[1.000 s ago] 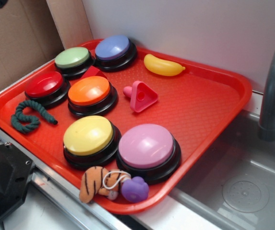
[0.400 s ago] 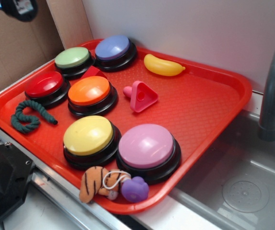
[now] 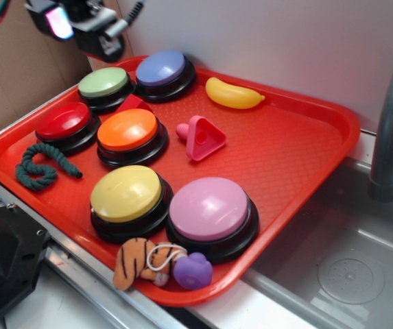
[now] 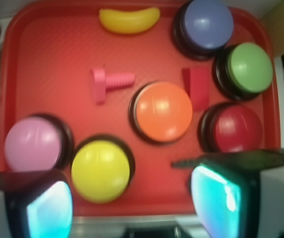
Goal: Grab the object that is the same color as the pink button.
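The object, a small hot-pink triangle [image 3: 203,137] with a hole and a side knob, lies alone near the middle of the red tray [image 3: 333,127]. In the wrist view the object [image 4: 107,83] appears upper left of centre. The pink button [image 3: 208,209], a large pale dome on a black base, stands at the tray's front; the wrist view has the pink button [image 4: 32,143] at the left. My gripper [image 3: 81,26] hangs high above the tray's far left corner, well away from the triangle. Its fingers [image 4: 221,196] stand wide apart, so the gripper [image 4: 134,203] is open and empty.
Other domed buttons crowd the tray's left: blue-purple [image 3: 160,67], green [image 3: 103,82], red [image 3: 63,120], orange [image 3: 127,130], yellow [image 3: 126,193]. A yellow banana [image 3: 234,94], green rope [image 3: 38,166], tiger plush [image 3: 136,260] and purple heart [image 3: 193,269] also lie there. A sink [image 3: 347,267] and faucet [image 3: 391,130] are on the right.
My gripper has come into the exterior view at the top left, moving right and down. Nothing on the tray has shifted.
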Robot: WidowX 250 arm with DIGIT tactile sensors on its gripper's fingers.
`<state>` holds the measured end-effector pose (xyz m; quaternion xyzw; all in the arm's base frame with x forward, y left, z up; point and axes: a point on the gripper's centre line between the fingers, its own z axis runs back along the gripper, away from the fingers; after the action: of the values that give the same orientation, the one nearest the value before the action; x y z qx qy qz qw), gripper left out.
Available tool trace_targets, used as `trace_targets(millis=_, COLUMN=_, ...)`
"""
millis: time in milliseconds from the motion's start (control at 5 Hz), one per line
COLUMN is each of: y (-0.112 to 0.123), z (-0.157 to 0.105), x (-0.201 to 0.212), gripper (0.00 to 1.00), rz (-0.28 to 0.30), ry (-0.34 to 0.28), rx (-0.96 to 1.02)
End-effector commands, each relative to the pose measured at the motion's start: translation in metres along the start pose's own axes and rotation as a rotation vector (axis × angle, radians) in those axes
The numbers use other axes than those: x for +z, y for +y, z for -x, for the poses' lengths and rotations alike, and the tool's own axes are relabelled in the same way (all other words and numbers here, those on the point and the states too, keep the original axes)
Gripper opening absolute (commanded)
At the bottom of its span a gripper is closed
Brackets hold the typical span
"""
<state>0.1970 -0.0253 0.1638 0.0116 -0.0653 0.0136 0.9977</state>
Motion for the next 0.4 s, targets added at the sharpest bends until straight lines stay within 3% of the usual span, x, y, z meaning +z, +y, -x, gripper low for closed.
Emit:
trace_targets(millis=0, y=-0.02, z=-0.04, x=-0.049, gripper=1.0, rz=-0.047, ry=-0.056, rx=-0.006)
trace_targets(millis=200, y=-0.027, z=-0.053, x=-0.074, gripper=1.0, rz=-0.101, ry=-0.045, rx=-0.016)
